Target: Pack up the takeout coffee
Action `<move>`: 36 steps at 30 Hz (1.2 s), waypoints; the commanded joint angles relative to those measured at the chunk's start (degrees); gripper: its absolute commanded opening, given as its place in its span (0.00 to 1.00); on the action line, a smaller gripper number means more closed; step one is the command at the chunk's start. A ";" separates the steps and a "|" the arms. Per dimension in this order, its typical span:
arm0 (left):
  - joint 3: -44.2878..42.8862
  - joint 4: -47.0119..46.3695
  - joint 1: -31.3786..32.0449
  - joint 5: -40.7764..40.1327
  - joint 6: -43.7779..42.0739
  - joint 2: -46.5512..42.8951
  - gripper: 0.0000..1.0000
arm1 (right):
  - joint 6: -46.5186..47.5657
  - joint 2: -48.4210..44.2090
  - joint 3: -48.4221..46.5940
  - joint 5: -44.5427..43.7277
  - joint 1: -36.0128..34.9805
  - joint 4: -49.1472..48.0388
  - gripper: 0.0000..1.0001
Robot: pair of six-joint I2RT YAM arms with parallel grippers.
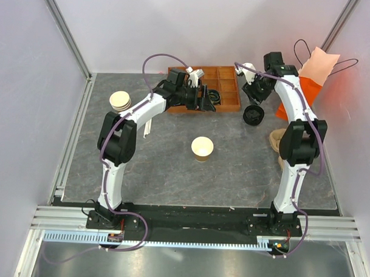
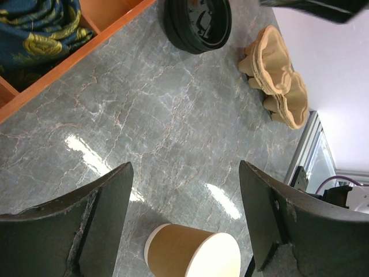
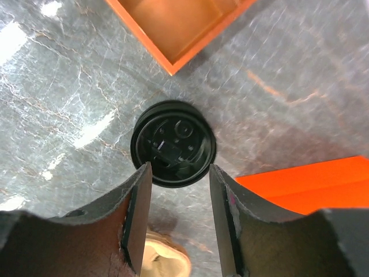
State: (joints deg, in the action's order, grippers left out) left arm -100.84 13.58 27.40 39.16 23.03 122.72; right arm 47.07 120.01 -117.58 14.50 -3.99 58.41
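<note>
The coffee cup stands open-topped, well in front of the orange tray. A black lid lies just off the tray's right front corner, under the right gripper, whose jaws are spread and hold nothing. The left gripper hovers over the tray's front edge, jaws spread wide.

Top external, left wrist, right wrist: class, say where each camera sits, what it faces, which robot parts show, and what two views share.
Top external: above and behind the bases, looking down on the table; left arm and right arm show whole.
Left wrist: on the left arm, looking down past the open left gripper at the lidless cup.
Right wrist: on the right arm, looking down through the open right gripper at the black lids.
Shared: both wrist views show the black lids and orange tray.
</note>
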 commanded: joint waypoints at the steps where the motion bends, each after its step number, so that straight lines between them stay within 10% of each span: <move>1: 0.55 -0.66 -0.24 1.18 -1.85 -3.98 0.81 | -4.79 4.62 -2.56 -0.77 1.35 4.78 0.50; 36: 1.08 -0.84 -0.24 2.50 -2.37 -3.71 0.81 | -3.91 14.03 -8.72 -5.54 3.73 0.21 0.38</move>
State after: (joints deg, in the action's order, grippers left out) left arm -99.66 13.61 27.33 40.18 22.90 121.54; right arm 43.27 133.21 -123.81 9.13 -0.25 59.70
